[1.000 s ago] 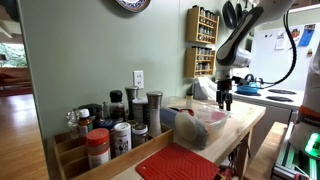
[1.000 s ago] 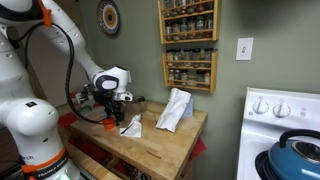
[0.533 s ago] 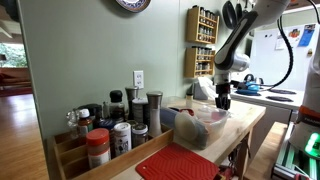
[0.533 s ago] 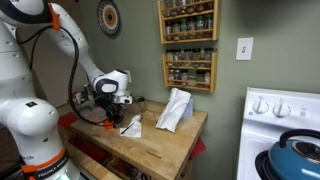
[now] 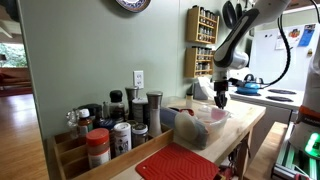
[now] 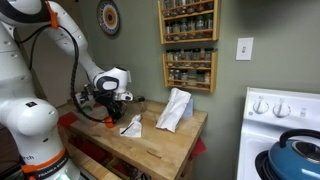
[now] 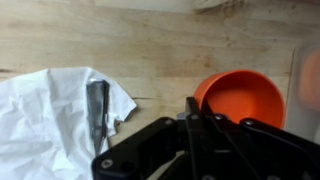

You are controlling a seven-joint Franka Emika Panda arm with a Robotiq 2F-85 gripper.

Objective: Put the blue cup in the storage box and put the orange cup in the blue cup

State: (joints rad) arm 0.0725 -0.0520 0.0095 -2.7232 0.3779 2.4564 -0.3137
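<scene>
The orange cup [image 7: 242, 98] stands upright on the wooden counter [image 7: 150, 45], filling the right side of the wrist view. My gripper [image 7: 196, 108] is shut on its left rim, one finger outside the wall and one inside. In an exterior view the gripper [image 6: 108, 108] hangs straight down over the cup [image 6: 107, 122] near the counter's end. The storage box [image 5: 205, 118] stands mid-counter beside the gripper [image 5: 221, 100]. A dark bluish shape [image 5: 190, 132] lies inside the box; I cannot tell whether it is the blue cup.
A crumpled white cloth [image 7: 55, 110] with a dark metal piece lies just left of the cup. A red ribbed mat [image 5: 180, 163] and a wooden spice tray [image 5: 100, 135] sit at the counter's other end. A light-blue kettle [image 6: 300, 150] stands on the stove.
The jaws went from open to shut on the orange cup's rim. The arm has barely moved.
</scene>
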